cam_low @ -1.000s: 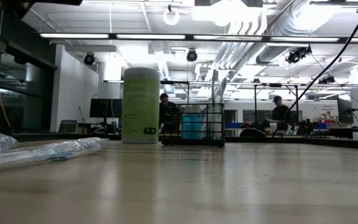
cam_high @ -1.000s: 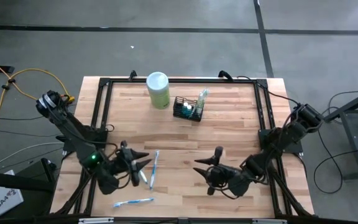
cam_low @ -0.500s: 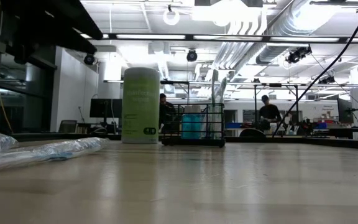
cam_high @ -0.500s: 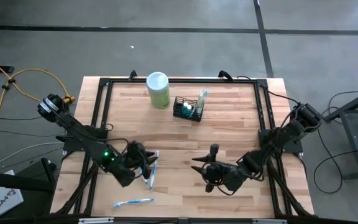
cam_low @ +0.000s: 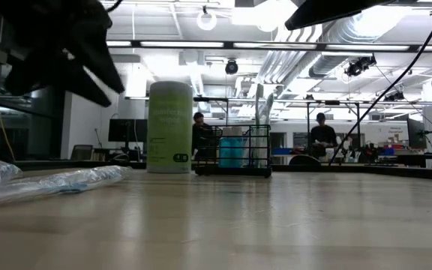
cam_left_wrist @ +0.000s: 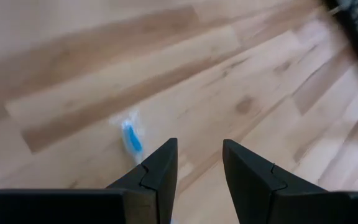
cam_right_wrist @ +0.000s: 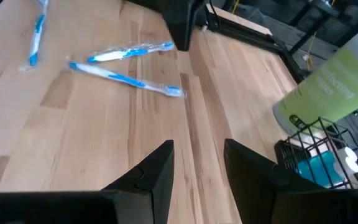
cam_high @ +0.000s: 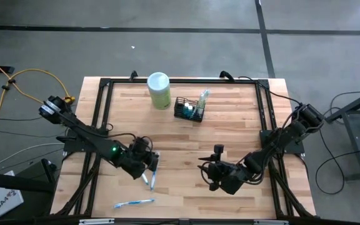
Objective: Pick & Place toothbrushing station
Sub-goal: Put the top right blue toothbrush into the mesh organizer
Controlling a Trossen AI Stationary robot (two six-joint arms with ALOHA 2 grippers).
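L gripper (cam_high: pixel 147 161) sits well toward the near-left of the table (cam_high: pixel 230 134) from the toothbrushing station (cam_high: pixel 189 109), right over the wrapped toothbrushes (cam_high: pixel 153 170). From its own wrist view the fingers (cam_left_wrist: pixel 160 174) stand apart w/ a modest gap, nothing between them; a blue-tipped wrapped brush (cam_left_wrist: pixel 131 138) lies just beyond the tips on the wood. So: open, empty, hovering close to a brush.

A third wrapped toothbrush (cam_high: pixel 134 203) lies nearer the front edge, further from the station than the other two.

Green canister (cam_high: pixel 159 90) w/ white lid stands just left of the station, near but apart. The station itself is at the far-centre of the table, upright; it looks to have some bits in it already (pale tube, blue item) – can't tell exactly what. In the low view it shows as a dark wire caddy (cam_low: pixel 235 151) just right of the canister.

R gripper (cam_high: pixel 210 172) is well toward the near side from the station, a bit to its right. Wrist view: fingers (cam_right_wrist: pixel 157 171) parted about the same, holding nothing, aimed across the wood toward the brushes, w/ canister & caddy off to one side.

Step, as I judge it: approach/pre-grasp on a brush by the L arm; nothing picked yet. Next move calls for lowering the L tips astride the brush shaft, closing firmly since the wrapper is slick, then carrying it over to the station w/o clipping the canister. R arm prob. just waits.
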